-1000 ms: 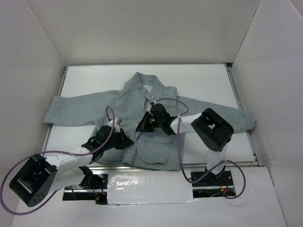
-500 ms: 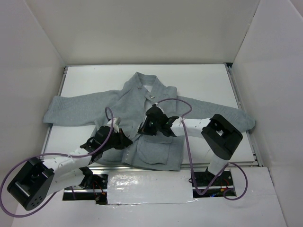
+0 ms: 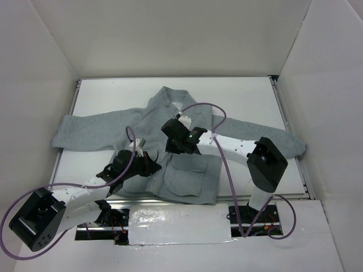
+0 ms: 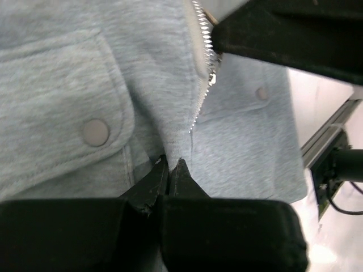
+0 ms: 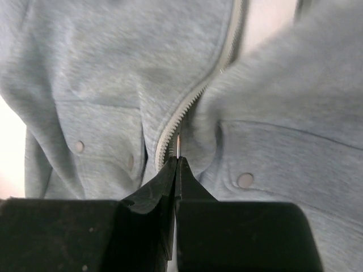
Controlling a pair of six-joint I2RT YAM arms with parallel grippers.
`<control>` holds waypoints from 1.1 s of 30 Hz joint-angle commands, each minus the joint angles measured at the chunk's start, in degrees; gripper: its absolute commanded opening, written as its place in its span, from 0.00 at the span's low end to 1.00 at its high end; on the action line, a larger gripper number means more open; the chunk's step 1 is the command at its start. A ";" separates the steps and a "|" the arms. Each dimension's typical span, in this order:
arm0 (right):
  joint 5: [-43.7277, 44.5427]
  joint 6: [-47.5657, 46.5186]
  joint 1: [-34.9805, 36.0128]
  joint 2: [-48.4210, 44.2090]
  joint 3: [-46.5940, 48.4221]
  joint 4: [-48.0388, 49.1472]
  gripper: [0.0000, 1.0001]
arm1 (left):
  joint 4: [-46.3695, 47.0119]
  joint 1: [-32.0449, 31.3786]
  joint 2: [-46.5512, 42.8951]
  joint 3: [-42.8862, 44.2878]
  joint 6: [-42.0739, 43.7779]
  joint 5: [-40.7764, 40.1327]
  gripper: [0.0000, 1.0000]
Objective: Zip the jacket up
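Note:
The light-grey jacket lies spread on the table, collar far, hem near. My left gripper sits well above the hem and is shut on a pinch of fabric at the zipper's lower end. My right gripper hovers over the jacket's centre line, shut on the thin metal zipper pull. The zipper teeth run up and away from the pull and part towards the collar. In the left wrist view the closed teeth lead up to the right gripper's black body.
White walls enclose the table on three sides. Both sleeves stretch out to the sides. A metal rail runs along the table's right edge. Purple cables loop off both arms.
My right gripper has slid up the zipper line towards the collar with the pull in it, and its elbow has swung right. My left gripper has stayed well above the hem.

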 commanded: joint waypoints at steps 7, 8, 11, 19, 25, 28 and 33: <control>15.45 -8.15 -5.78 10.63 21.96 -19.61 0.00 | -6.64 -0.80 -10.23 -1.49 0.92 2.57 0.00; 15.97 -8.50 -6.49 11.86 22.50 -20.58 0.00 | -8.13 -0.89 -12.76 -1.22 0.92 2.48 0.00; 17.73 -9.21 -8.69 12.14 22.68 -20.86 0.00 | -13.41 -1.07 -16.56 -0.87 0.84 2.66 0.00; 21.07 -13.06 -15.63 11.87 27.51 -25.59 0.00 | -20.00 -1.51 -24.91 -4.38 -0.39 3.45 0.00; 16.36 -13.69 -13.80 8.31 27.98 -25.56 0.00 | -21.33 -1.59 -24.14 -4.04 1.18 0.64 0.00; 10.38 -14.74 -11.42 1.44 21.55 -17.12 0.00 | -17.30 -1.68 -18.61 -3.86 1.36 1.33 0.00; -18.16 -30.71 -10.19 -3.85 7.08 -0.42 0.09 | -16.75 -1.77 -16.57 -1.49 0.05 0.03 0.00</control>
